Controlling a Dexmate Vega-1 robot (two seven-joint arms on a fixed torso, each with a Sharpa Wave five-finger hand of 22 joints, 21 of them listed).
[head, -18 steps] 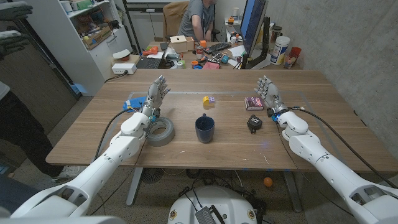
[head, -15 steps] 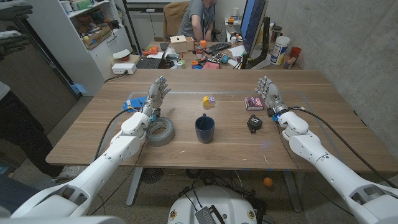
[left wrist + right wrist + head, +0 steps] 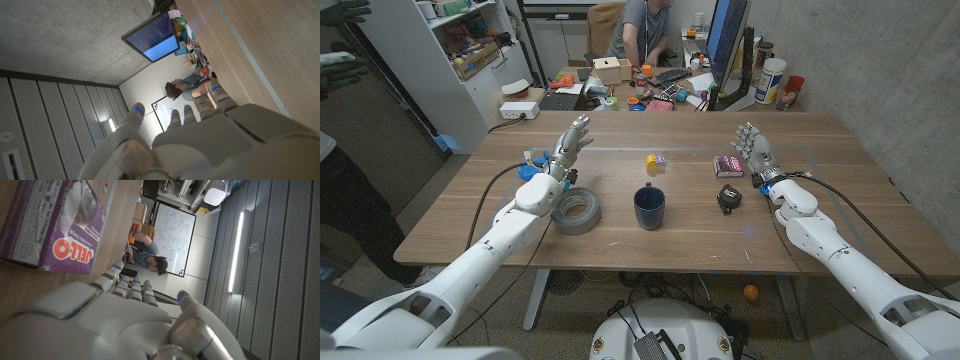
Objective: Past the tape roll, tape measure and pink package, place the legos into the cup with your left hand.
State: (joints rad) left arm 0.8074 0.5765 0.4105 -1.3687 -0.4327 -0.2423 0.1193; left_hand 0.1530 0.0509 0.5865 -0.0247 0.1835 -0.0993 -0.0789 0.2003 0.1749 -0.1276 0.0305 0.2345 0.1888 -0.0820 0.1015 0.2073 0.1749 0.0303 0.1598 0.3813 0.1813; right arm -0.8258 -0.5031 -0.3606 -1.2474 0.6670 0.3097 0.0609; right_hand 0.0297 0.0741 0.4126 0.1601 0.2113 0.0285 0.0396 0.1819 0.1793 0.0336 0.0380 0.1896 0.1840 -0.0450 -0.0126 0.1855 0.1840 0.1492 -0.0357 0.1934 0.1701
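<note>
Small yellow and purple legos point(image 3: 654, 159) lie on the table beyond a dark blue cup point(image 3: 648, 206) that stands upright at the middle. My left hand point(image 3: 570, 145) hovers open above the table behind the grey tape roll point(image 3: 577, 210), fingers spread and pointing away from me; its palm point(image 3: 210, 145) shows in the left wrist view. My right hand point(image 3: 751, 150) stands open just right of the pink package point(image 3: 728, 166), a Jell-O box point(image 3: 47, 227) in the right wrist view. A black tape measure point(image 3: 729, 197) lies in front of that package.
A blue object point(image 3: 530, 165) lies on the table left of my left hand. A person point(image 3: 640, 30) sits behind the table among a cluttered desk and a monitor point(image 3: 725, 40). Shelves point(image 3: 470, 50) stand at the back left.
My left hand has risen and moved slightly away from me, off the tape roll's far side. The right arm and the objects have stayed still.
</note>
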